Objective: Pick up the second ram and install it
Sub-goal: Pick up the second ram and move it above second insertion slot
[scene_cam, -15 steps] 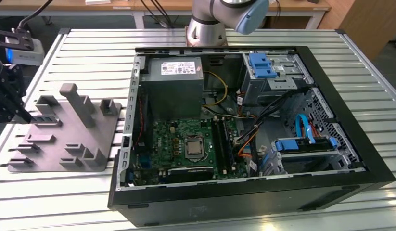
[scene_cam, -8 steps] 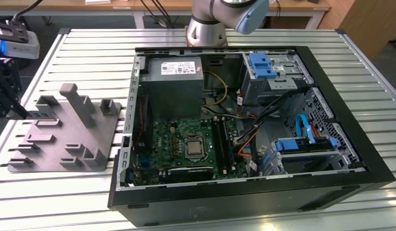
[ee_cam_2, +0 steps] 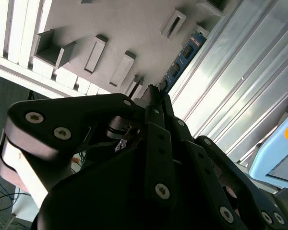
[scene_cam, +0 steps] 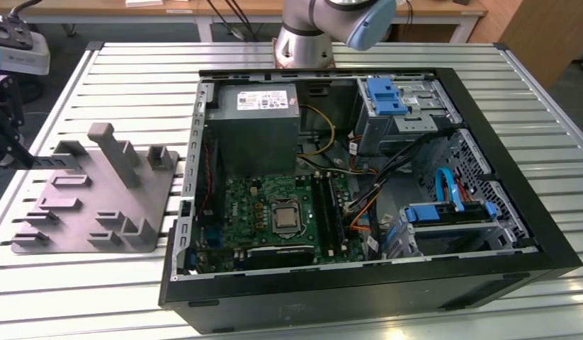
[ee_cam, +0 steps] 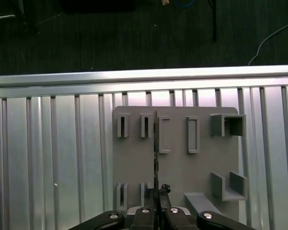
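Observation:
My gripper stands at the exterior view's far left, over the edge of the grey holder plate, and is shut on the second ram. The dark thin stick juts out level from the fingertips toward the plate's blocks. In the first wrist view the ram appears edge-on, rising from the closed gripper above the holder plate. The second wrist view has the gripper pinching the blue-green board. The open computer case lies to the right, its black memory slots on the motherboard.
The holder plate carries a tall post and several low slotted blocks. Inside the case are a power supply, blue drive cages and loose cables beside the slots. All of this rests on a slatted aluminium table.

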{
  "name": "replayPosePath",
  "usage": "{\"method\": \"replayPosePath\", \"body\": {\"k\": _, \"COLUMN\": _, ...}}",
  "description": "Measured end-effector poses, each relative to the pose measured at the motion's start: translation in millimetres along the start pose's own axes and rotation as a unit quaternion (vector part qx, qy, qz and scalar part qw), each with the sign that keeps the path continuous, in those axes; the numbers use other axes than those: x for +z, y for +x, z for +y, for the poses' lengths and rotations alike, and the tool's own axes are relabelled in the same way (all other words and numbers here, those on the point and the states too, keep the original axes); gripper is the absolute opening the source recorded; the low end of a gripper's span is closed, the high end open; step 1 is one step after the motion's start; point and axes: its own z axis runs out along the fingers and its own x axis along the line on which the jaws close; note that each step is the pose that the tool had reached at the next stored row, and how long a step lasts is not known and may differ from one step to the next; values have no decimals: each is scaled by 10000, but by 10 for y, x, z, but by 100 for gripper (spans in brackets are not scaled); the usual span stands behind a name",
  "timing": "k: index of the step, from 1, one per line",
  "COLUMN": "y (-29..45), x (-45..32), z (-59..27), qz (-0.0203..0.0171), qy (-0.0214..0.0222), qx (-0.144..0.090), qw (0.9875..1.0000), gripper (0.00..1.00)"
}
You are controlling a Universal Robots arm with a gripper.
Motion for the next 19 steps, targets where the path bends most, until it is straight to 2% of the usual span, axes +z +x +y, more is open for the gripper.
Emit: {"method": "replayPosePath", "body": {"k": 19, "y": -16, "x": -350, "z": 12, "qz": -9, "qy": -1, "qx": 0, "qw": 10000, "gripper": 14}}
